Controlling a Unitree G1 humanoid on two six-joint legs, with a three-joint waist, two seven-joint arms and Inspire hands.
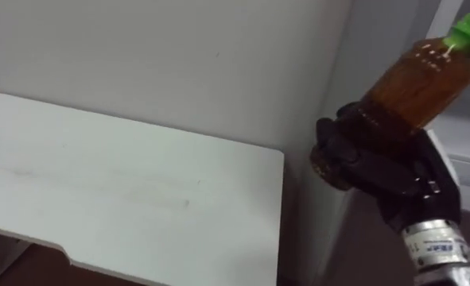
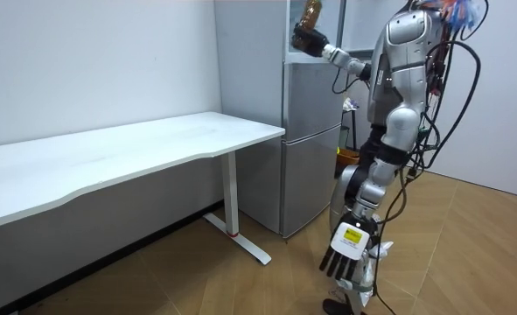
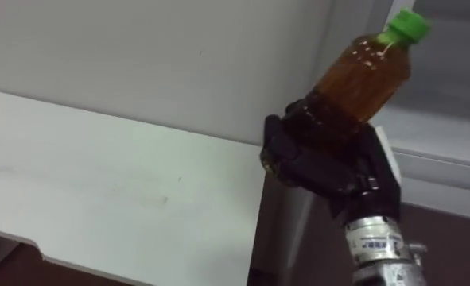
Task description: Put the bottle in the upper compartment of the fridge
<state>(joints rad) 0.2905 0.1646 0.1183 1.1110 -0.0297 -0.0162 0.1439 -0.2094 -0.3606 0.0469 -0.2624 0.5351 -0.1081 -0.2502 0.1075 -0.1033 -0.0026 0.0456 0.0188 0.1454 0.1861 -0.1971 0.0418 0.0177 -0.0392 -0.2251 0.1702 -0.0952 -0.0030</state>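
Observation:
My right hand (image 1: 370, 159) is shut on the lower part of a bottle (image 1: 421, 79) of brown drink with a green cap, held tilted with the cap up and to the right. In the room view I stand before a grey fridge with an open upper compartment, and the right hand (image 2: 303, 39) holds the bottle (image 2: 309, 16) raised against its upper part. The open upper compartment (image 1: 465, 135) lies just behind the bottle. My left hand (image 2: 350, 254) hangs by my leg with straight fingers, holding nothing.
A long white table (image 1: 99, 183) stands against the wall to the left of the fridge, its right end close under my raised hand. The table (image 2: 153, 144) rests on a white leg over a wooden floor.

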